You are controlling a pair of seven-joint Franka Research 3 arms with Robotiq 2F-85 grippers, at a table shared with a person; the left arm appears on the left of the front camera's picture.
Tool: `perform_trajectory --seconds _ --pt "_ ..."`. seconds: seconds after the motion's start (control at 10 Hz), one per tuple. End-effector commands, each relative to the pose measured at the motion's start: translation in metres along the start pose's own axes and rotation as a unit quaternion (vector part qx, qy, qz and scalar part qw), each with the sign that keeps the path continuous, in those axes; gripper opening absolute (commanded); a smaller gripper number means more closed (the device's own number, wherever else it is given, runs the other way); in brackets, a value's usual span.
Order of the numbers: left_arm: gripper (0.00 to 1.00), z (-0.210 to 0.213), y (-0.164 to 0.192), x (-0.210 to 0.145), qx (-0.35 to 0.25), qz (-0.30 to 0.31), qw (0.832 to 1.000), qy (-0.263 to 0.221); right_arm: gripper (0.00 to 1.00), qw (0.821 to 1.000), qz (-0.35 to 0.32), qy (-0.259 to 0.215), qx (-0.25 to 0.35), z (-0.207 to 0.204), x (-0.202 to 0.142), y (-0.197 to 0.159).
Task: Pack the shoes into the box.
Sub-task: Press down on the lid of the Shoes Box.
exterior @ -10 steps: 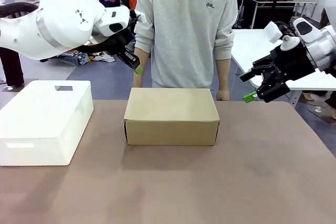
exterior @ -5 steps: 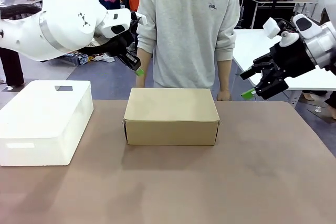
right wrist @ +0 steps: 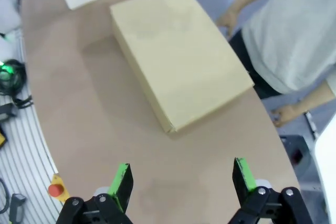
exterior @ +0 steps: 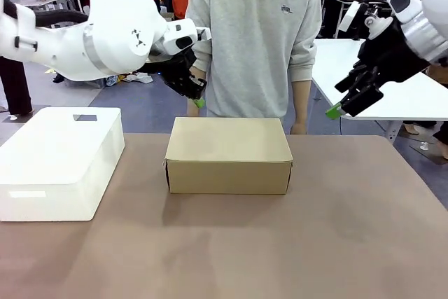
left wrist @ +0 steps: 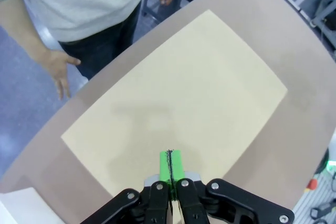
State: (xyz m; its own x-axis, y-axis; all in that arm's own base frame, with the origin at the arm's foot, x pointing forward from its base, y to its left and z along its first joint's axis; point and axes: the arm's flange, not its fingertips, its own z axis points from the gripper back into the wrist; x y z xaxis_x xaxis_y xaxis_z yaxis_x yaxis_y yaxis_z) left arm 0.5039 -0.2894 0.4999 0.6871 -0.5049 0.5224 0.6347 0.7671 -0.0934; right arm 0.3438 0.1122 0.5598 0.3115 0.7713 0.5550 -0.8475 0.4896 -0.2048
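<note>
Both arms have shifted since the earlier frames: from the front, the left gripper (exterior: 198, 100) has swung rightward to hang just above the far-left corner of the box (exterior: 229, 155), and the right gripper (exterior: 343, 106) has lifted and drawn toward the far right, well clear of the table (exterior: 315, 243). Lid down, the cardboard shoebox sits mid-table beside a white plastic block (exterior: 59, 161), with the person (exterior: 252, 40) standing behind it.

Left wrist view: the green pads are pressed together on nothing, poised over the box lid (left wrist: 178, 108); the person's hand (left wrist: 59, 69) hangs beyond the table edge.

Right wrist view: the right gripper's fingers (right wrist: 122, 180) stand wide apart, empty, high above the table with the box (right wrist: 178, 51) ahead.

No shoes are to be seen, and whether they already lie inside I cannot tell. If not, the lid must first be raised.
</note>
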Motion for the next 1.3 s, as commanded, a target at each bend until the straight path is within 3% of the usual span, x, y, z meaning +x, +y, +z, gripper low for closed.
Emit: perform_trajectory --seconds 0.0,0.5,0.6,1.2 --pt "0.00 -0.008 -0.003 0.015 0.013 0.021 1.000 0.012 1.00 0.999 -0.012 0.019 -0.035 0.009 0.001 0.011" --pt "0.00 -0.041 -0.008 0.035 0.013 0.045 0.999 0.004 1.00 0.996 -0.003 -0.021 -0.087 0.031 0.000 0.028" --pt "0.00 -0.048 -0.008 0.040 0.023 0.044 0.999 0.007 1.00 0.998 -0.004 -0.003 -0.062 0.033 0.005 0.017" --pt "0.00 -0.107 -0.002 0.056 0.030 0.044 0.998 0.030 1.00 0.998 -0.004 -0.003 -0.062 0.033 0.005 0.017"
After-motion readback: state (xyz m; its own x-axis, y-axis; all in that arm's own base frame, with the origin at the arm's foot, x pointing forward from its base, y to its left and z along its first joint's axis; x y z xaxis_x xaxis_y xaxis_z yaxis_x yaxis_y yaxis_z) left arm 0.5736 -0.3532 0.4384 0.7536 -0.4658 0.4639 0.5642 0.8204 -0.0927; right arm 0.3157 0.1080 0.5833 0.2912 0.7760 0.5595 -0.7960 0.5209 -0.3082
